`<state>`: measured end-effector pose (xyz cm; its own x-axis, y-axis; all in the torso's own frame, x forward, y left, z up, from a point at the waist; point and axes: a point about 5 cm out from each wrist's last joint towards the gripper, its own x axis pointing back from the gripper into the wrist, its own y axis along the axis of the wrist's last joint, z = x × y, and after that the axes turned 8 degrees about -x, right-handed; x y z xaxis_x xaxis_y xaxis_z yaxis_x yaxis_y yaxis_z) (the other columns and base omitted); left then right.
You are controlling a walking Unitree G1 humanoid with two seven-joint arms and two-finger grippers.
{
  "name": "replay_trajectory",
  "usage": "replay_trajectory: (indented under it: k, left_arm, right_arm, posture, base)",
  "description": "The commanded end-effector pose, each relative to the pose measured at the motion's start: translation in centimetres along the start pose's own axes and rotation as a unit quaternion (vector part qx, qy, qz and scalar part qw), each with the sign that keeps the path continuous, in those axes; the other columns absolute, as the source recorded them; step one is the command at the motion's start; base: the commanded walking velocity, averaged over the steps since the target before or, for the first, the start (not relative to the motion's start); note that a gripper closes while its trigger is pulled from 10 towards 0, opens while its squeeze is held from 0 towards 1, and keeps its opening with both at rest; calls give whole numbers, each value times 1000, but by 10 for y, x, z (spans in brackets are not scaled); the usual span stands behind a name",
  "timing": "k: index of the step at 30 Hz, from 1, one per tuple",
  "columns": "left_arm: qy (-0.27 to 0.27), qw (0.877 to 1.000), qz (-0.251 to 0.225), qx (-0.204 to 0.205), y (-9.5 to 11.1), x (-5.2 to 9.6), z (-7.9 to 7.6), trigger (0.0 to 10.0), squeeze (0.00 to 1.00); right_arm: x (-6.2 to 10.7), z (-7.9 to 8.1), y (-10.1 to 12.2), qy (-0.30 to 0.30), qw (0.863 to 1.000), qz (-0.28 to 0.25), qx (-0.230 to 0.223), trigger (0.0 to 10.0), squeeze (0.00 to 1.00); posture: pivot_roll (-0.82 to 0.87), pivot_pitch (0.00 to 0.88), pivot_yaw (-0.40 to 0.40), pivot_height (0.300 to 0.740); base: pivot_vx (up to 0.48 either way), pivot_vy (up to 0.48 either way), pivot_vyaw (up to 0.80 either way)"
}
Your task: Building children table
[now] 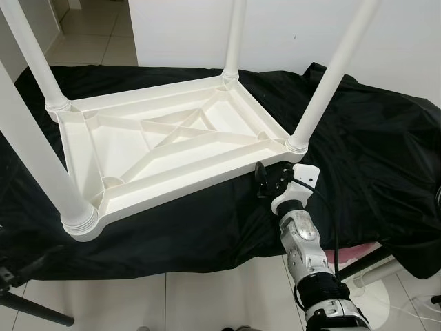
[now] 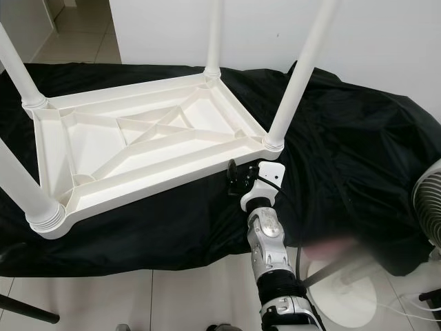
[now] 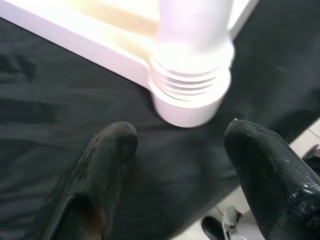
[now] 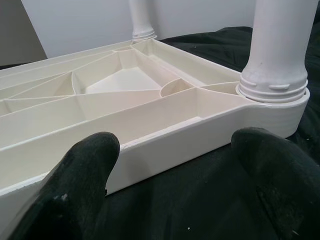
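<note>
Resting our spread, empty right gripper (image 1: 262, 181) at the upturned table's (image 1: 172, 138) five-o'clock leg (image 1: 324, 89), a nudge could skew it.

R arm reaches fwd, wrist bent left — right gripper (image 1: 262, 181) fingers spread wide. Left gripper (image 3: 175, 145) also parted — both pads (image 3: 107, 150) in view.

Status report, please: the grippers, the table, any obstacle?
Right gripper open, near the table's front rim. Left gripper open by a corner leg. Table upside down on black cloth, four legs in. Nothing in the way.
</note>
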<state>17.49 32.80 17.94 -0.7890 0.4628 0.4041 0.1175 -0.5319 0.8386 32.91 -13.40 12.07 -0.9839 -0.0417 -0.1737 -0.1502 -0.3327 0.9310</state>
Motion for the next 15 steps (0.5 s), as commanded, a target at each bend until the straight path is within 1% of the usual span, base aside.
replay_trajectory:
  k: [1,3,4,6,7,9,10,11,12,13,14,15]
  left_arm:
    - [-7,1000,11,-12,-1,3,3,10000,0]
    - [43,998,17,-38,-1,-1,16,10000,0]
    - [43,998,17,-38,-1,-1,16,10000,0]
    - [108,993,12,-52,2,-11,32,10000,0]
    - [108,993,12,-52,2,-11,32,10000,0]
    - [155,986,-2,-67,7,-21,46,10000,0]
    - [155,986,-2,-67,7,-21,46,10000,0]
    - [176,982,-11,-66,9,-28,54,10000,0]
    - [176,982,-11,-66,9,-28,54,10000,0]
    - [202,976,-24,-72,14,-37,64,10000,0]
    - [202,976,-24,-72,14,-37,64,10000,0]
    - [229,969,-45,-76,23,-50,75,10000,0]
  right_arm:
    - [1,-3,-2,-3,1000,4,1,10000,0]
    - [1,-3,-2,-6,1000,2,-1,10000,0]
    - [1,-3,-2,-6,1000,2,-1,10000,0]
    - [1,-2,-3,-7,1000,2,-2,10000,0]
    - [1,-2,-3,-7,1000,2,-2,10000,0]
    - [2,-1,-4,-9,1000,2,-4,10000,0]
    - [2,-1,-4,-9,1000,2,-4,10000,0]
    - [3,-1,-4,-9,1000,3,-4,10000,0]
    - [3,-1,-4,-9,1000,3,-4,10000,0]
    - [3,1,-5,-7,1000,4,-4,10000,0]
    - [3,1,-5,-7,1000,4,-4,10000,0]
    - [2,2,-5,-4,1000,5,-1,10000,0]
  posture:
    - [88,97,-69,740]
    - [86,98,-67,740]
    - [86,98,-67,740]
    - [80,100,-62,740]
    - [80,100,-62,740]
    - [76,103,-66,740]
    - [76,103,-66,740]
    - [70,106,-68,740]
    - [70,106,-68,740]
    - [62,107,-67,740]
    - [62,107,-67,740]
    - [52,106,-62,740]
  base:
    - [0,0,0]
    - [0,0,0]
    - [0,0,0]
    - [0,0,0]
    - [0,0,0]
    - [0,0,0]
    - [0,0,0]
    - [0,0,0]
    - [0,0,0]
    - [0,0,0]
    - [0,0,0]
    - [0,0,0]
